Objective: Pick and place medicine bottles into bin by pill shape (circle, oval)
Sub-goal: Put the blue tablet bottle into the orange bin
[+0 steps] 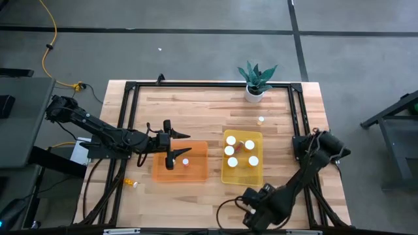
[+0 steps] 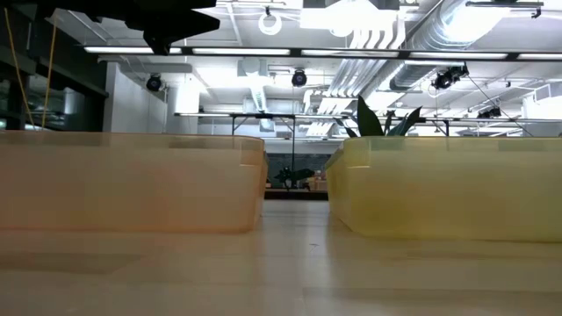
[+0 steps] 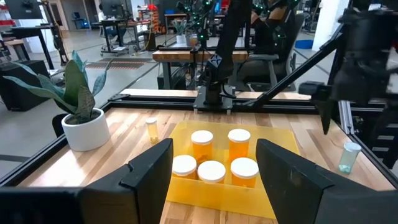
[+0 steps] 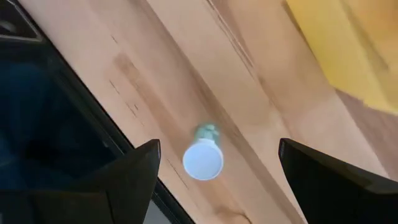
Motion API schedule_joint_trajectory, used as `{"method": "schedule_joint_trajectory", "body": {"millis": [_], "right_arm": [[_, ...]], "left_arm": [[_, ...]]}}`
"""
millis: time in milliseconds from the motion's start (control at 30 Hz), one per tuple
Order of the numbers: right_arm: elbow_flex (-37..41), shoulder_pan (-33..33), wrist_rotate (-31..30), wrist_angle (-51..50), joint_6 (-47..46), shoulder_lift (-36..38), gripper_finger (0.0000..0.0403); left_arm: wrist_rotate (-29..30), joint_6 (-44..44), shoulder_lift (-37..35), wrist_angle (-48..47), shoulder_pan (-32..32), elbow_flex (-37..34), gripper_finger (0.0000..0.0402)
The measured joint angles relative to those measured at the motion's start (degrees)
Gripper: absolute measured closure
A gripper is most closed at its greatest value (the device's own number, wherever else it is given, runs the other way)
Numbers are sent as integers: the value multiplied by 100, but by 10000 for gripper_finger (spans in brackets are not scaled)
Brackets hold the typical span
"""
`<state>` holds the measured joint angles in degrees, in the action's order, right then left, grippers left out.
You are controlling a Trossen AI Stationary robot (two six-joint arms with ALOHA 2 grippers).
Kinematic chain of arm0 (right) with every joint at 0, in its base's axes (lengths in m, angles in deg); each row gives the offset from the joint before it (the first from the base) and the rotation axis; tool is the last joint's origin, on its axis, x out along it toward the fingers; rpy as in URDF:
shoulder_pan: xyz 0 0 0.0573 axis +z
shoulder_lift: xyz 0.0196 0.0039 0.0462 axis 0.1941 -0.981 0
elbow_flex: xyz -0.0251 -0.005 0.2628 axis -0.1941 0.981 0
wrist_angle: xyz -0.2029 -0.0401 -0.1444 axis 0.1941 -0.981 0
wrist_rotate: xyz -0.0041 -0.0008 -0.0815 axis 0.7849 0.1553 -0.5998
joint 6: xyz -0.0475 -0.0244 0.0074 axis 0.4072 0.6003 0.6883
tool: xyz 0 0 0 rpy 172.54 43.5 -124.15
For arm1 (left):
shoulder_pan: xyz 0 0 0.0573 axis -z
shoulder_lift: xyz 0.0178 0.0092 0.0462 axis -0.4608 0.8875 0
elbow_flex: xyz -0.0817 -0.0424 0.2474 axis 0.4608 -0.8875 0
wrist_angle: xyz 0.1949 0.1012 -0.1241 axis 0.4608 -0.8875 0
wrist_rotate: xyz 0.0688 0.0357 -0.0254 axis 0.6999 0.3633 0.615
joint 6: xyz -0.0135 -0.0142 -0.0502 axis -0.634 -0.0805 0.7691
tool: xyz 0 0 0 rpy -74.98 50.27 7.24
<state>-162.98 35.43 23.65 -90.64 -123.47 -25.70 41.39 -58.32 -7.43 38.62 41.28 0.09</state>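
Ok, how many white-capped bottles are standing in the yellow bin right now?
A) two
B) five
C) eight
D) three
B: the high view shows five white caps inside the yellow bin, and the left wrist view shows the same five bottles standing grouped in it.

A pale wooden tabletop (image 1: 196, 111), edged by a black frame, fills the middle of the high view. On it sit an orange tray (image 1: 196, 171) at centre, a yellow tray (image 1: 242, 175) just right of it, and a white pot with a green plant (image 1: 254, 93) at the upper right. One small bottle (image 1: 260, 120) stands below the pot, and another bottle (image 1: 130, 183) lies at the lower left.
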Motion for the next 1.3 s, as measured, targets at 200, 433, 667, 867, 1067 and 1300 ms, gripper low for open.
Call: {"method": "schedule_joint_trajectory", "body": {"millis": [200,433,667,867,1067,1300], "right_arm": [[-573,-24,546,-304,-74,-633,84],[-620,-52,731,-476,-106,-820,85],[-620,-50,675,-536,-235,-813,132],[-620,-52,716,-479,-284,-813,214],[-620,-50,749,-277,-284,-813,276],[-620,-50,765,-280,-134,-805,300]], "left_arm": [[0,0,0,0,0,0,181],[0,1,0,0,0,0,181],[0,0,0,0,0,0,181],[0,1,0,0,0,0,181],[0,1,0,0,0,0,181],[0,1,1,0,0,0,181]]}}
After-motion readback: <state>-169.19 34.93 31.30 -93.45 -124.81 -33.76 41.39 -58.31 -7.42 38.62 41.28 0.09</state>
